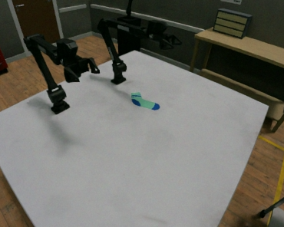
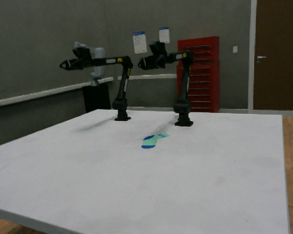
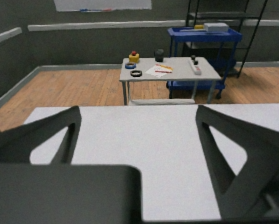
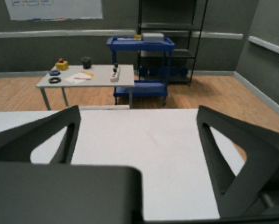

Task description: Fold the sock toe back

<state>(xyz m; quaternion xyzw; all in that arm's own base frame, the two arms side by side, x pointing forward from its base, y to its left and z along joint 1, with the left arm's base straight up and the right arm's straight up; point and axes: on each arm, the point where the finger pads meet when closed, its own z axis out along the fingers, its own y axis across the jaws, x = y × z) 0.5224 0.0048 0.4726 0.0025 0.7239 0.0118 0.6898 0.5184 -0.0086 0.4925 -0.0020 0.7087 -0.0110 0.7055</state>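
Left jaws (image 1: 175,44) (image 2: 141,64) and right jaws (image 1: 88,76) (image 2: 63,65) spread apart, flat green sock (image 1: 146,103) (image 2: 150,141), blue toe outstretched, in top and exterior views only

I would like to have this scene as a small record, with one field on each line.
item: one sock, mint green with blue toe and blue heel
pose: flat, toe unfolded
support: white table top
left gripper: open, raised, holding nothing
right gripper: open, raised, holding nothing
contact: neither gripper touches the sock
task: fold not made
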